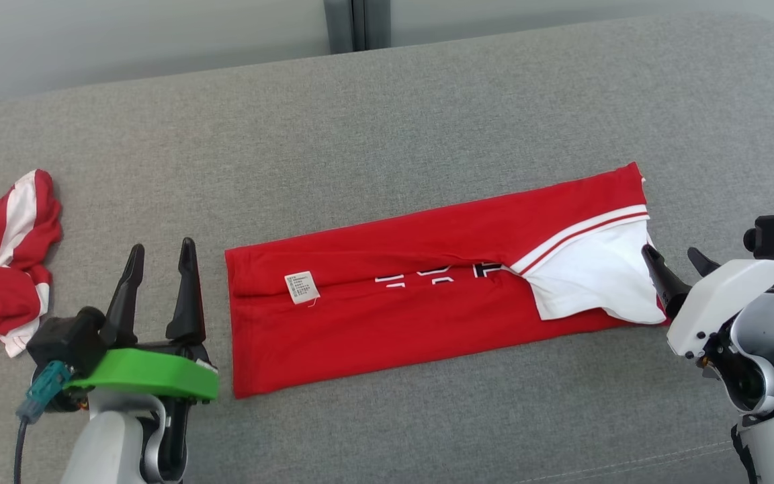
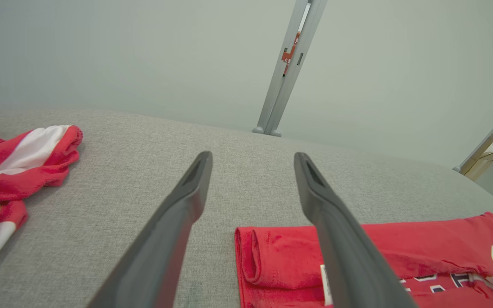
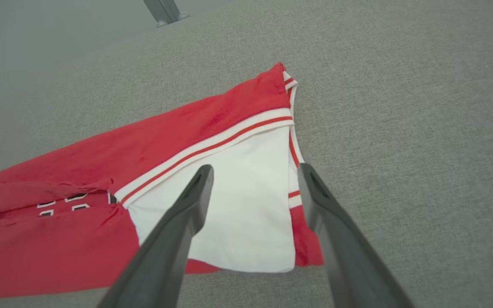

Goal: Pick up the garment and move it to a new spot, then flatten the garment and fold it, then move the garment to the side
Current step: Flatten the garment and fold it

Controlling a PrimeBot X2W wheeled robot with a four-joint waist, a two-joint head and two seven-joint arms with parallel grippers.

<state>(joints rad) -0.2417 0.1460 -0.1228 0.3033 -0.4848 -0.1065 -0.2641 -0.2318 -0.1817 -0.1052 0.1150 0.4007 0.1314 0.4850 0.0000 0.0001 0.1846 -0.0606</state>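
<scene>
Lengthwise folded red garment (image 1: 427,282) on grey cushion (image 1: 427,101), left gripper (image 1: 162,245) beside its labelled end, jaws wide, empty, right gripper (image 1: 669,252) at white end, jaws wide, empty.

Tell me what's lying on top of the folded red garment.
On the garment, a white sleeve is folded over the right end and a small white label lies near the left. Folded-in red panels cover most of the printed lettering.
</scene>
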